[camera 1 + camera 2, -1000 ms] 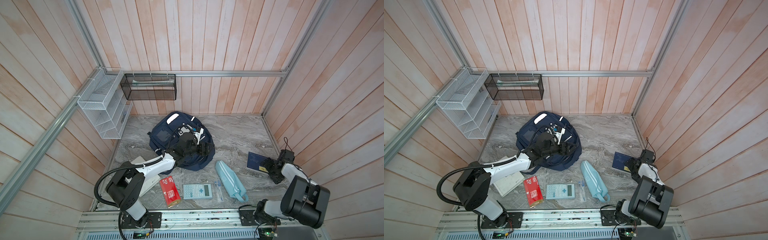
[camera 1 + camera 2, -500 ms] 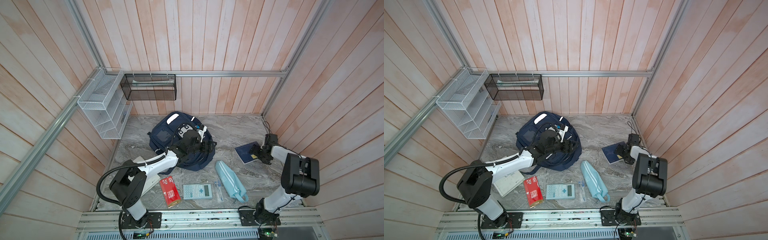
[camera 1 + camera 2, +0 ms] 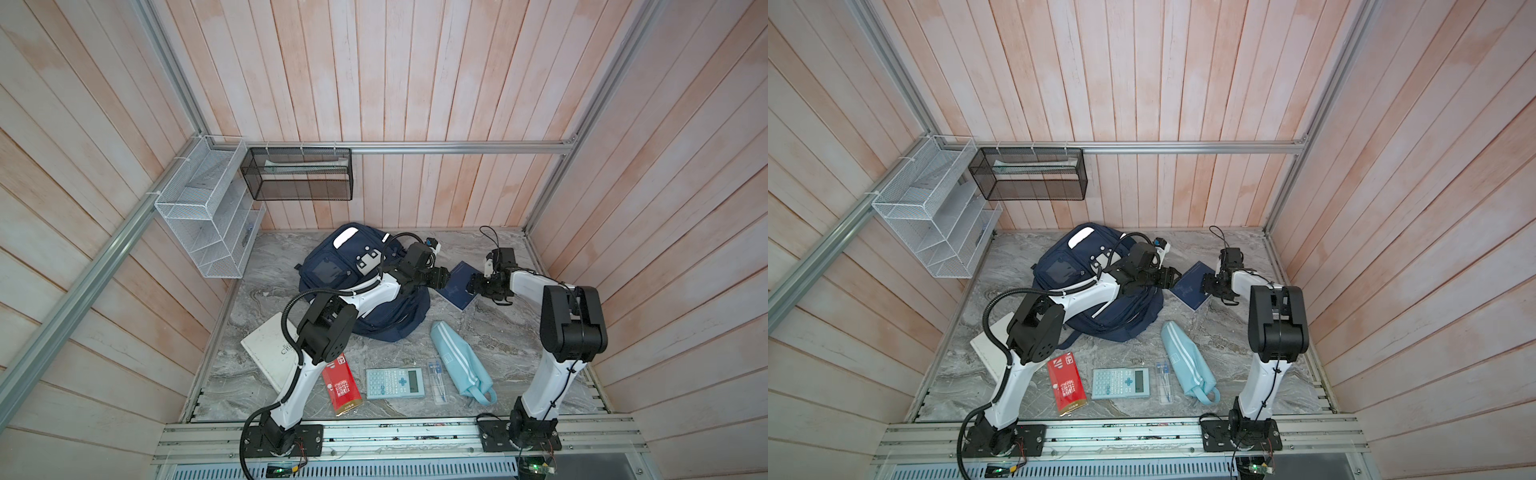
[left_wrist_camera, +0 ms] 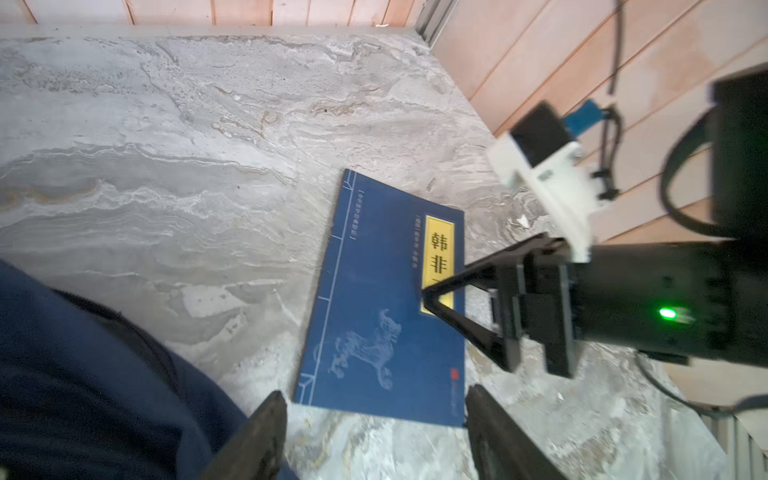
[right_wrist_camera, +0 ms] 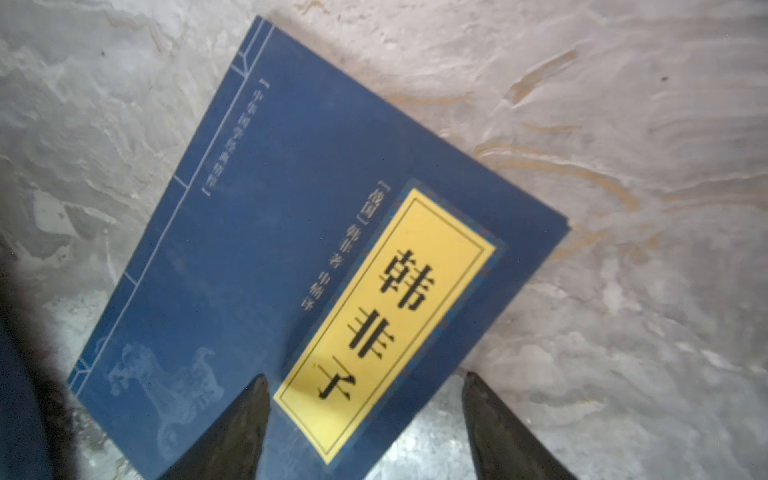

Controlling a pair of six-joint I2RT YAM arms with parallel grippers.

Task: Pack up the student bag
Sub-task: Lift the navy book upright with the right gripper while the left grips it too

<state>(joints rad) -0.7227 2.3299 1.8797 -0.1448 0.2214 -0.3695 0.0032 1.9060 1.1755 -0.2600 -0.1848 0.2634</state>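
Wrist views alone show the book's (image 4: 374, 291) yellow label (image 5: 386, 324) — left gripper (image 4: 376, 395) wide, right gripper (image 5: 365, 378) wide astride its edge.

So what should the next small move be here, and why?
Probably close the right gripper on the labelled edge of the blue book. Its jaws stand open astride that edge, one over the cover, one over the table; the book lies flat beside the student bag, not in it. The left gripper hovers open at another edge.
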